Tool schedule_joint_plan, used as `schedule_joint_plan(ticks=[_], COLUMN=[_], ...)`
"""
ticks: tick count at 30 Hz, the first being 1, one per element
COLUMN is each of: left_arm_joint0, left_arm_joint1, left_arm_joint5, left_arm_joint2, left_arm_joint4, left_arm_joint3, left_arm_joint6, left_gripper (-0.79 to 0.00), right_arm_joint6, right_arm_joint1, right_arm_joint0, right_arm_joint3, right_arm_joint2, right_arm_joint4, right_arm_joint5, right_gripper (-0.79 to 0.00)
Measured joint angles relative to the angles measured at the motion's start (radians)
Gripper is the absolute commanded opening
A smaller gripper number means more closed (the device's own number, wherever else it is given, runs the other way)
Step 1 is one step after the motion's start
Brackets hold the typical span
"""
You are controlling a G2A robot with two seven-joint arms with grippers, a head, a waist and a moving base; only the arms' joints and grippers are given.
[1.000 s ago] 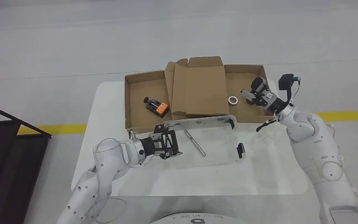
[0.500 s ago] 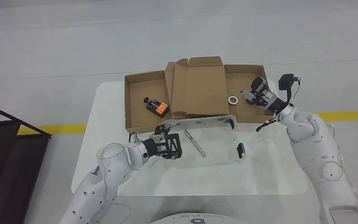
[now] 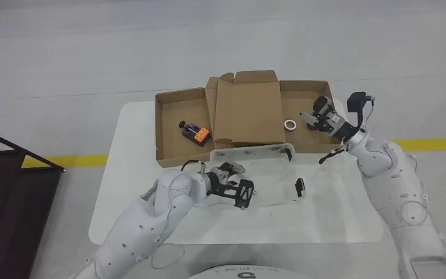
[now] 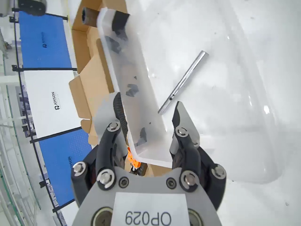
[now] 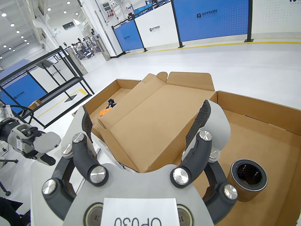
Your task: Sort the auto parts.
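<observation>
Over the last second the left tool (image 3: 240, 190) has swung rightward along the clear tray (image 3: 268, 147) on the desk (image 3: 132, 139). It started at the tray's left end and is now at lower centre of the top view. It sits over the spot where the rod lay in plain sight, so from above the tool now covers it. The left wrist view shows the rod (image 4: 183, 82) flat on the tray floor, untouched, one end just beside a fingertip. The tool is about half open and empty. The tray's wall shows between its jaws; whether it straddles that wall or hangs above it I cannot tell.

The right tool (image 3: 311, 120) has not shifted. It hangs right of centre over the right box (image 3: 303, 87), wide open and holding nothing. A black sleeve (image 5: 248, 181) stands on that box's floor near it.

The ring (image 3: 292, 125) in the same box, the orange part (image 3: 197, 133) in the left box (image 3: 181, 99) and the black clip (image 3: 300, 187) at the tray's right end all lie where they were.

The move suggests the rod is the next pick, not yet grasped. To take it, the jaws probably need to shift clear of the wall and come down on either side of the rod, or the wall may get pinched instead. Rod and clip appear to be what is left to sort.
</observation>
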Motion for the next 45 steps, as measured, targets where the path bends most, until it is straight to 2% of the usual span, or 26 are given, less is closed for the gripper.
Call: schedule_joint_plan(ticks=[3, 13, 15, 17, 21, 23, 27, 34, 38, 45], left_arm_joint0=[-0.043, -0.131, -0.143, -0.15, -0.171, -0.184, -0.217, -0.254, -0.266, -0.281], left_arm_joint1=[-0.014, -0.056, -0.067, -0.079, -0.11, -0.122, -0.144, -0.166, -0.175, -0.183], left_arm_joint5=[-0.029, -0.046, -0.039, -0.024, -0.007, -0.006, -0.048, -0.109, -0.096, -0.078], left_arm_joint2=[0.045, 0.127, 0.135, 0.135, 0.131, 0.135, 0.159, 0.203, 0.214, 0.218], left_arm_joint4=[-0.016, -0.098, -0.126, -0.173, -0.34, -0.4, -0.49, -0.55, -0.569, -0.601], left_arm_joint3=[0.055, 0.172, 0.199, 0.223, 0.273, 0.289, 0.322, 0.361, 0.375, 0.395], left_arm_joint6=[-0.01, -0.062, -0.093, -0.13, -0.213, -0.255, -0.356, -0.484, -0.516, -0.535], left_gripper=[-0.08, -0.083, -0.139, -0.234, -0.366, -0.366, -0.274, -0.246, -0.262, -0.348], right_arm_joint6=[0.0, 0.0, 0.0, 0.0, 0.0, 0.0, 0.0, 0.0, 0.0, 0.0], right_arm_joint1=[0.0, 0.0, 0.0, 0.0, 0.0, 0.0, 0.0, 0.0, 0.0, 0.0], right_arm_joint0=[0.0, 0.0, 0.0, 0.0, 0.0, 0.0, 0.0, 0.0, 0.0, 0.0], right_arm_joint3=[0.0, 0.0, 0.0, 0.0, 0.0, 0.0, 0.0, 0.0, 0.0, 0.0], right_arm_joint2=[0.0, 0.0, 0.0, 0.0, 0.0, 0.0, 0.0, 0.0, 0.0, 0.0], right_arm_joint4=[0.0, 0.0, 0.0, 0.0, 0.0, 0.0, 0.0, 0.0, 0.0, 0.0], right_arm_joint5=[0.0, 0.0, 0.0, 0.0, 0.0, 0.0, 0.0, 0.0, 0.0, 0.0], right_gripper=[0.0, 0.0, 0.0, 0.0, 0.0, 0.0, 0.0, 0.0, 0.0, 0.0])
